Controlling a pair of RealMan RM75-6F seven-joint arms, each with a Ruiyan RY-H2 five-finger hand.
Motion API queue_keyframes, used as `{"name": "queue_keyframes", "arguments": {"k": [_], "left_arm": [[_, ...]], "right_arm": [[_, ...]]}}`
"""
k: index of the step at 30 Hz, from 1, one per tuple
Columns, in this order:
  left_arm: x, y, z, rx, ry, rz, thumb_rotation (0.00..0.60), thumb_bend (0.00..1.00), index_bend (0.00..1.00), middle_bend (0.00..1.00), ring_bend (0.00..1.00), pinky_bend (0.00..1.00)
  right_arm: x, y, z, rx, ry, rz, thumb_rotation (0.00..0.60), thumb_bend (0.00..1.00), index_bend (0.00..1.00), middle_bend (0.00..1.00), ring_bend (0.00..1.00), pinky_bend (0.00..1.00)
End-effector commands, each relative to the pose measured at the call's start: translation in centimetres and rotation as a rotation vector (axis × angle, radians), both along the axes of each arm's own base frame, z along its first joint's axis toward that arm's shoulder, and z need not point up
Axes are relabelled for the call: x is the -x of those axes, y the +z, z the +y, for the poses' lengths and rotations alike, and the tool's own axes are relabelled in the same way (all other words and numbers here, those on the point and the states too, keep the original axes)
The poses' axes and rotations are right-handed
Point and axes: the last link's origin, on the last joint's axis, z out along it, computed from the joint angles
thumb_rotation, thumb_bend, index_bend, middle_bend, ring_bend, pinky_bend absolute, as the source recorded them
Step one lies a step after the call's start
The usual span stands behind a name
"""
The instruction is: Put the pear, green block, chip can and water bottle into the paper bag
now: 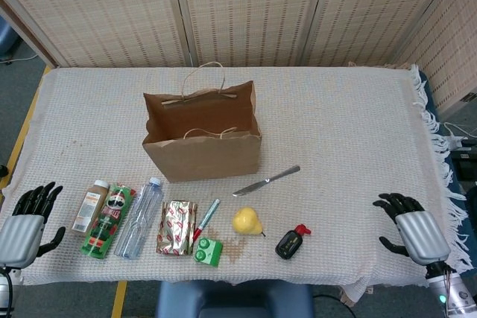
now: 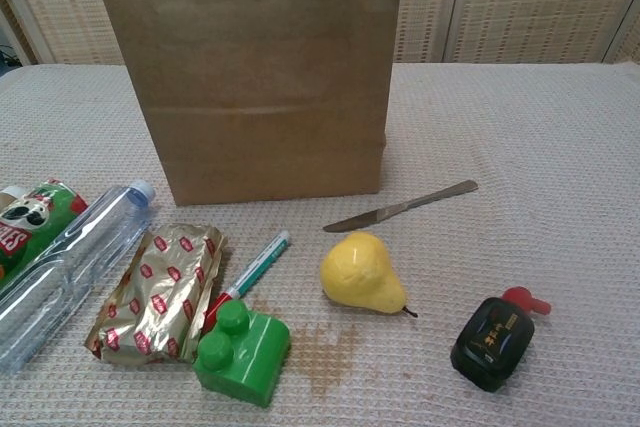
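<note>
A cream woven cloth covers the tabletop [image 1: 335, 132], with wicker screens behind. The brown paper bag [image 1: 203, 136] stands open at centre. Lower left, the clear water bottle [image 1: 139, 217] and green chip can [image 1: 109, 220] lie cap-up. The smooth pear [image 1: 246, 221] and studded green block [image 1: 207, 251] sit below. The left hand [image 1: 26, 217] and right hand [image 1: 408, 221] hold nothing, fingers loosely spread.

One word can be read. The chip can [image 2: 22, 222] shows a moustached face logo and the name PRINGLES; print on the foil packet [image 2: 160, 292] and black bottle [image 2: 492, 340] is too small.
</note>
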Motion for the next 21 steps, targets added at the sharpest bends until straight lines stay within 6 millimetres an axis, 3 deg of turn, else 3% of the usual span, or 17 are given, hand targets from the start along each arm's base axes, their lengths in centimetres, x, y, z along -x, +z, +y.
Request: {"name": "queue_keyframes", "arguments": {"k": [1,7,21], "left_arm": [[0.0,0.0,-0.1,0.006,0.000,-0.005,0.600,0.36,0.00,0.00,0.00,0.09],[-0.1,0.0,-0.2,0.009,-0.001,-0.008,0.600,0.36,0.00,0.00,0.00,0.09],[0.3,0.2,-0.2,0.011,0.027,-0.020,0.600,0.35,0.00,0.00,0.00,0.09]], "right_arm": [[-1.6,-1.7,0.1,-0.134,0.040,-0.004,0.600,0.10,0.26,0.23,0.17,0.26],[-4.8,-4.4,-0.6,-0.226,0.163,0.034,0.600,0.10,0.27,0.23,0.17,0.27],[-8.8,-9.8,-2.8,-0.364,0.256,0.070,0.600,0.10,0.27,0.23,0.17,0.27]]}}
